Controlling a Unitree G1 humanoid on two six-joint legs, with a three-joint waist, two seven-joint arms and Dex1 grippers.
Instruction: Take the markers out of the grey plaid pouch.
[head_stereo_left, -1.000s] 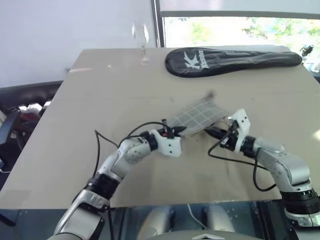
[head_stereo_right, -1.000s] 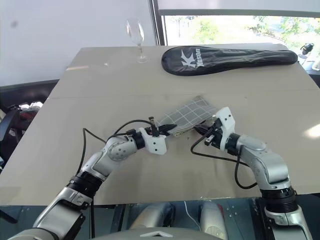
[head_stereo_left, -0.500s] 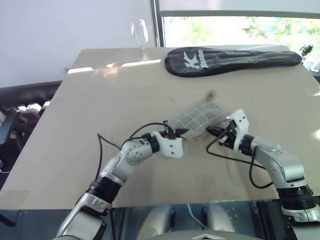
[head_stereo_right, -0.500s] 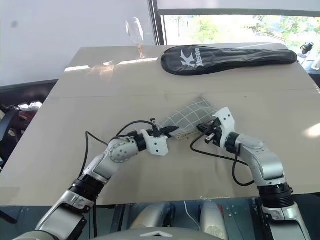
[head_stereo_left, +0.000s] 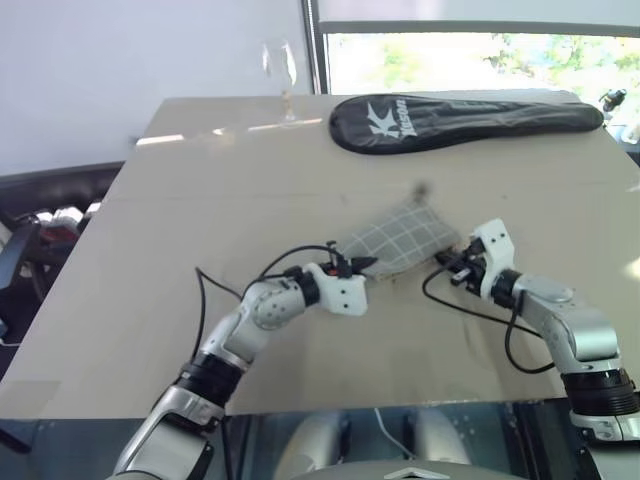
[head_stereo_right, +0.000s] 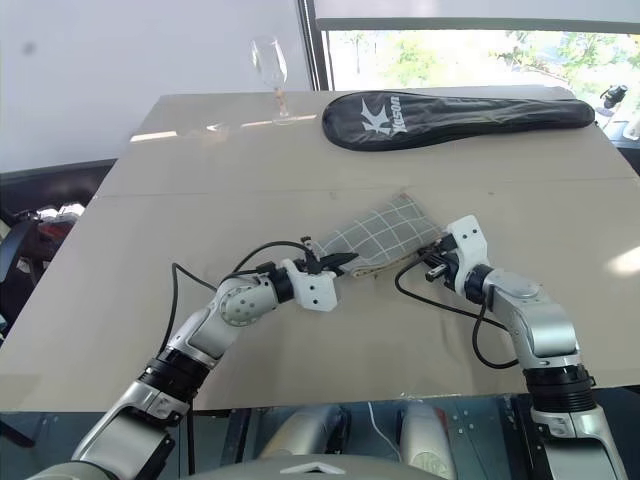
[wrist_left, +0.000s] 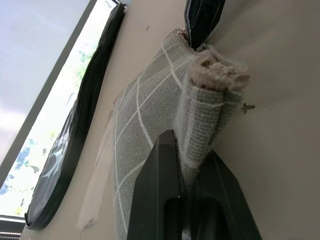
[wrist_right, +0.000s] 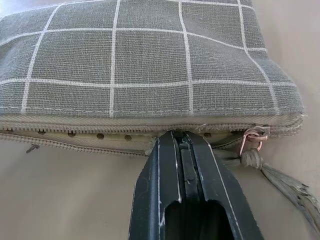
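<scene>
The grey plaid pouch (head_stereo_left: 400, 238) lies across the middle of the table, between my two hands. My left gripper (head_stereo_left: 362, 265) is shut on its bunched left end, and the fabric stands up between the fingers (wrist_left: 165, 165). My right gripper (wrist_right: 179, 135) is shut with its tips on the lower lip of the zip edge of the pouch (wrist_right: 150, 65), at the right end of it. The copper zip pull (wrist_right: 251, 136) with its cord hangs just past those tips. The zip gapes a little along that edge. The markers are hidden.
A long black racket cover (head_stereo_left: 460, 120) with white lettering lies at the back right. A wine glass (head_stereo_left: 281, 75) stands at the back edge of the tan table (head_stereo_left: 200, 200). Black cables loop from both wrists over the tabletop.
My right gripper has slid to the right along the pouch's near edge and dipped a little. The left gripper has kept its hold in the same place.
</scene>
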